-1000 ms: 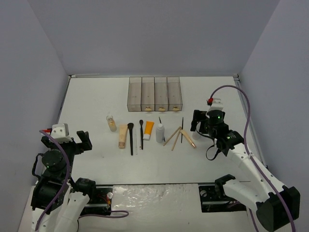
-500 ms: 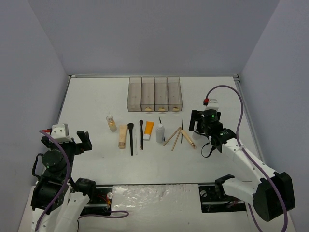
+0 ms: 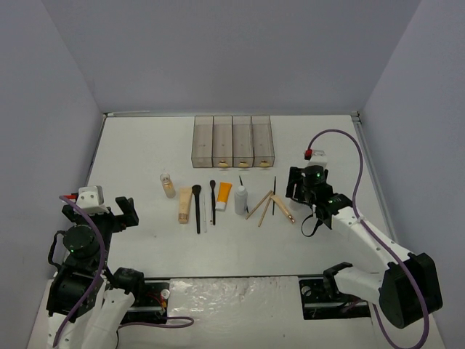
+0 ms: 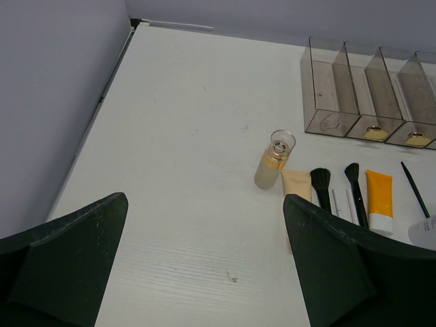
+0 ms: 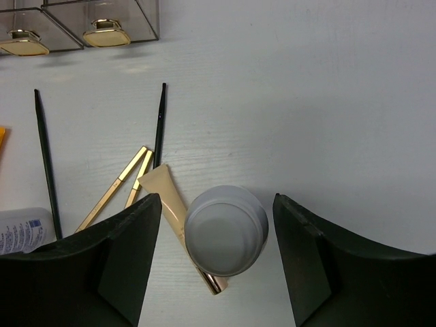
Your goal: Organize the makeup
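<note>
Several makeup pieces (image 3: 224,195) lie in a row just before the clear box (image 3: 232,140) from above, awaiting sorting. At the left wrist, the left gripper (image 4: 204,225) gapes empty, away from them. At the right wrist, the right gripper (image 5: 214,204) has its jaws apart around a round white lid (image 5: 226,231), seemingly lined up to grasp it.

The white table (image 3: 138,145) carries a smoky box (image 3: 233,140) at upper centre. Below it lie a row: bottle (image 3: 168,185), beige tube (image 3: 184,204), brushes (image 3: 197,211), orange tube (image 3: 224,195), white bottle (image 3: 240,199), sticks (image 3: 258,206), pencil (image 3: 274,190), and perhaps a jar (image 5: 225,230).

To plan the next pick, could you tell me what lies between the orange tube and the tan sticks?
A white bottle and black pencil, in the top view.
</note>
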{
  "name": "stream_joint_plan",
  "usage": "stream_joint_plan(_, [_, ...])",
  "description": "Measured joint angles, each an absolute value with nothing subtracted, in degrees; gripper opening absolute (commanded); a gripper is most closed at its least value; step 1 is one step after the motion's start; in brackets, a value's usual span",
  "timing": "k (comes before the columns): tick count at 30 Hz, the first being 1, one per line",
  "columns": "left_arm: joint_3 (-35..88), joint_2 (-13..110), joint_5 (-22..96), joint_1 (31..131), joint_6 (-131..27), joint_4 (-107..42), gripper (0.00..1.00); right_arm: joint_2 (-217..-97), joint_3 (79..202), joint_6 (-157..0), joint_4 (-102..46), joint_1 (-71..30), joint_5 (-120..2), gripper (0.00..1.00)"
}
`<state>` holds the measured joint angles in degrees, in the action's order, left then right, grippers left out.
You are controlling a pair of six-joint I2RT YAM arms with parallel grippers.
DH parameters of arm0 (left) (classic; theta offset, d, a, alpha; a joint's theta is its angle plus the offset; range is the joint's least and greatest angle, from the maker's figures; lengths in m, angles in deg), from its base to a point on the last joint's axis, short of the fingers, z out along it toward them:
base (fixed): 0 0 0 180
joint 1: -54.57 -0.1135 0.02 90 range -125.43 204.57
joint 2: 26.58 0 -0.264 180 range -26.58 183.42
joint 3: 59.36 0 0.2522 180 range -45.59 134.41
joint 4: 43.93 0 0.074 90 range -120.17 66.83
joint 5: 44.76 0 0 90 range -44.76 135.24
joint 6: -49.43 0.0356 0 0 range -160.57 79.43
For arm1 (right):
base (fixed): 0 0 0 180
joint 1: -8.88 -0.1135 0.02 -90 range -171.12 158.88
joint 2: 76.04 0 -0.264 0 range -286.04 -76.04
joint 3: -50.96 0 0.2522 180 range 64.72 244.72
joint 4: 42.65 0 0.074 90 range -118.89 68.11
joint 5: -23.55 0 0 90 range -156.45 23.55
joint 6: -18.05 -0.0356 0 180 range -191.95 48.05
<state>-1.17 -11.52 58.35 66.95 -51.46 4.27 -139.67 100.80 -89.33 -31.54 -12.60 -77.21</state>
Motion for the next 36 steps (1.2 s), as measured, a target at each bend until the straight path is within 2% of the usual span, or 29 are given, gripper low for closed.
stream_joint_plan(6, [-1.17, -11.51, 58.35, 66.95, -51.46, 4.25, 0.97, -140.39, 100.8, -89.81, -31.45, -12.6, -77.59, 0.48])
stream_joint_plan(14, [-1.17, -11.51, 58.16, 66.95, -51.46, 4.26, 0.97, -140.75, 100.82, -89.69, -31.4, -12.6, -78.16, 0.06])
stream_joint_plan(16, [-1.17, -11.52, 58.15, 66.95, -51.46, 4.27, 0.97, -140.89, 101.41, -88.95, -30.62, -12.6, -78.31, 0.0])
stream_joint_plan(23, [-1.19, -11.51, 58.03, 66.95, -51.46, 4.25, 0.97, -145.55, 111.43, -84.09, -26.15, -12.6, -78.69, 0.0])
stream_joint_plan(30, [-1.23, -10.73, 57.47, 66.95, -51.46, 4.22, 0.97, -156.18, 133.18, -78.17, -25.96, -12.6, -76.25, 0.0])
stream_joint_plan(36, [-1.28, -9.99, 57.08, 66.95, -51.46, 4.14, 0.97, -170.98, 150.93, -72.88, -26.66, -12.6, -72.22, 0.0])
